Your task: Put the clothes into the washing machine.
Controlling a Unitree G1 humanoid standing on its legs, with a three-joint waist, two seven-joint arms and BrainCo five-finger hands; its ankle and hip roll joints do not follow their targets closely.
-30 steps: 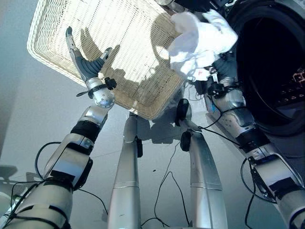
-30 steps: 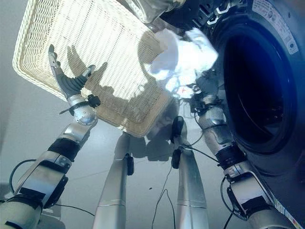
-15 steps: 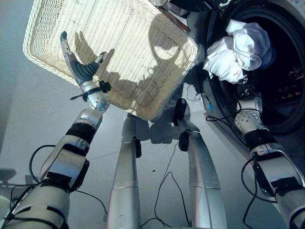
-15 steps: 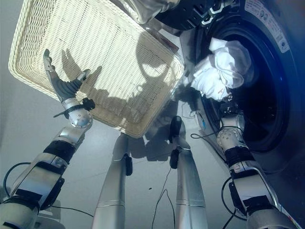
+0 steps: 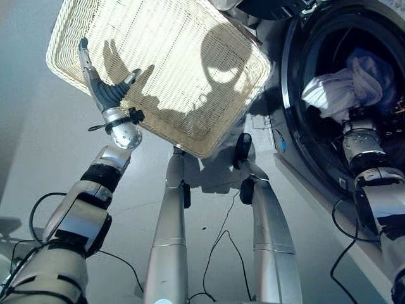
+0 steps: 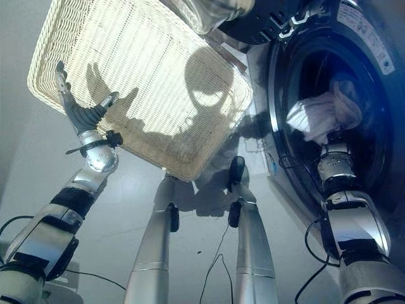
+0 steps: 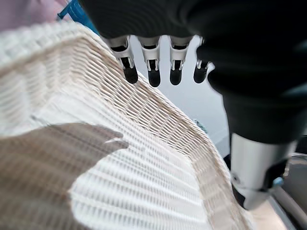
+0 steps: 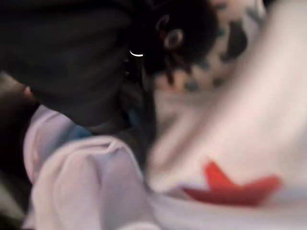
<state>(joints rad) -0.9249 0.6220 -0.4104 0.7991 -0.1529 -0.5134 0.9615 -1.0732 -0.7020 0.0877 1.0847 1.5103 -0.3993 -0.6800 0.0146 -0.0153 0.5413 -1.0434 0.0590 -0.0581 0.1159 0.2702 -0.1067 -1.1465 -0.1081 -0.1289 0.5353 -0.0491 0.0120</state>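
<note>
A second ago my right hand [image 5: 347, 117] had the white garment [image 5: 334, 90] up in front of the wicker basket [image 5: 161, 69]; now I have carried it past the door ring and into the drum of the washing machine [image 5: 380, 31]. The cloth covers my fingers, but I am still gripping it. My left hand [image 5: 101, 85] hangs over the basket with fingers straight, holding nothing. The basket looks empty, so I judge this load nearly done: release, then draw my arm out
</note>
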